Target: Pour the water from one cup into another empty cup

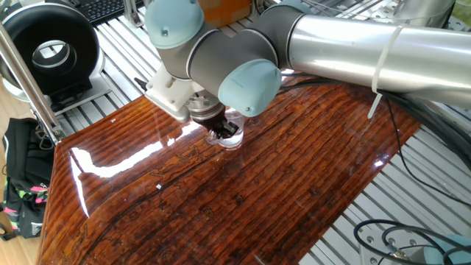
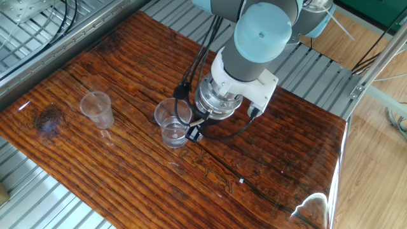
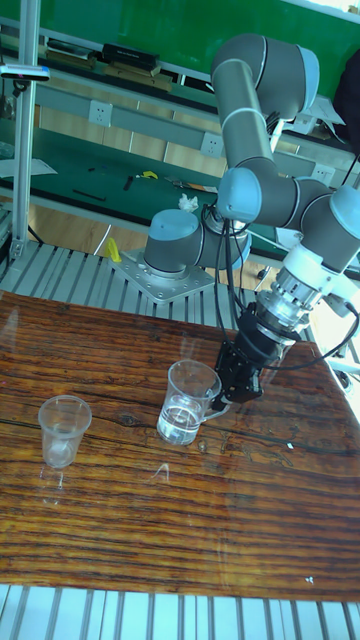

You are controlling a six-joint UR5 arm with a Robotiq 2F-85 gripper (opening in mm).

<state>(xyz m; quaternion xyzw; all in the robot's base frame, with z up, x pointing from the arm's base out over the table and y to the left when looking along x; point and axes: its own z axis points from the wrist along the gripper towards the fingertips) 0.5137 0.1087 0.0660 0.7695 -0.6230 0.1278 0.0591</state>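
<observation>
We see the water [image 3: 181,424] pooled low in the glass mug [image 3: 188,401], which stands upright near the middle of the wooden table [image 3: 150,520]. At the mug's 3 o'clock the gripper [image 3: 222,398] reaches its handle side; we cannot tell whether it is pinching the handle. The small tapered cup [image 3: 62,430] stands well apart at the mug's 9 o'clock. We can read no labels or writing.

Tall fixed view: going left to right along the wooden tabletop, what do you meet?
Small handleless cup → glass mug with water → end effector at the mug's handle side → the arm's silver wrist, up and to the right.
</observation>
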